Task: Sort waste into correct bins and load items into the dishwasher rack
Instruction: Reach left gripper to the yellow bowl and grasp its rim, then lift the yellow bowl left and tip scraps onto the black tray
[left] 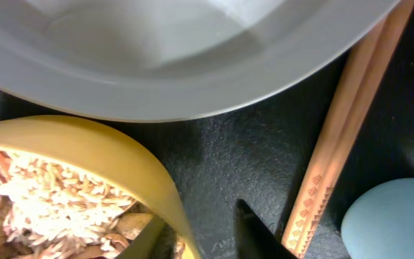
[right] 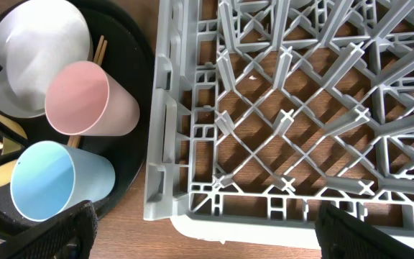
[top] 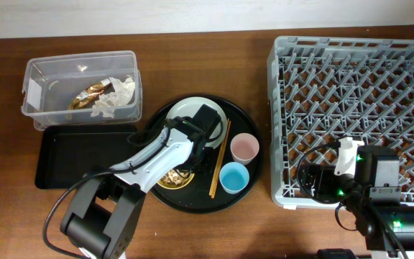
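Note:
The yellow bowl [top: 172, 178] holds beige food scraps [left: 49, 194] on the round black tray. My left gripper [top: 192, 162] is closing astride the bowl's right rim [left: 121, 155], with one finger inside and one outside; a small gap shows at the outer finger [left: 203, 237]. The pale plate [top: 185, 109] lies just behind, the chopsticks [top: 219, 160] to the right, then the pink cup [top: 244, 147] and blue cup [top: 233, 177]. My right gripper [top: 309, 181] is open and empty over the front-left corner of the grey rack [top: 275, 108], which is also in the right wrist view [right: 203, 230].
The clear tub [top: 42, 86] at the back left holds the foil wrapper [top: 88, 93] and the tissue [top: 117, 97]. The shallow black rectangular tray [top: 70, 155] lies in front of it. The round black tray [top: 192, 200] sits between that tray and the rack.

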Motion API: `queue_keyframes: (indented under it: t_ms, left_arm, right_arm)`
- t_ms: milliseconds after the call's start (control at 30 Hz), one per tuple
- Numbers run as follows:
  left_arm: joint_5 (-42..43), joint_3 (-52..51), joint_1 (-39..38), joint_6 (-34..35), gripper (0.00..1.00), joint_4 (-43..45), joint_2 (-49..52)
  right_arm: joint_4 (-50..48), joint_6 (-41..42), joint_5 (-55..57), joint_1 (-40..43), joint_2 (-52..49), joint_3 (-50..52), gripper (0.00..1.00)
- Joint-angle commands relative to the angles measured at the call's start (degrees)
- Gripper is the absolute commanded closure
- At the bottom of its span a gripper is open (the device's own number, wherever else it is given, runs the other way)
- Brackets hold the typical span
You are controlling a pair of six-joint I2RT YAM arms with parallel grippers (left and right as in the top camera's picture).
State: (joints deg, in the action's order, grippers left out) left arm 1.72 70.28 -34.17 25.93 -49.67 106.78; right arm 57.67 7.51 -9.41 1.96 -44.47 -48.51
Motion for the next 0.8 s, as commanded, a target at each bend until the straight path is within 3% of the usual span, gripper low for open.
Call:
queue_keyframes:
  t_ms: [0, 200, 567, 767]
  left_arm:
    - [-1.14, 0.04, -0.22, 0.35, 0.85, -0.09, 0.68]
    - [-1.14, 0.04, -0.24, 0.37, 0.99, -0.98, 0.68]
    - [-7.63, 4.76, 0.04, 0.33, 0.99, -7.72, -1.27]
    - [-7.56, 5.79, 5.25, -2.40, 0.99, -8.72, -6.93]
  right_arm:
    - [0.02, 0.04, -0.50, 0.28, 0.22, -0.94, 0.02]
    - [0.02, 0.04, -0.50, 0.28, 0.22, -0.94, 0.02]
    - [0.02, 0.04, -0.50, 0.28, 0.22, -0.94, 0.02]
    - [0.02, 0.04, -0.48, 0.28, 0.22, -0.94, 0.02]
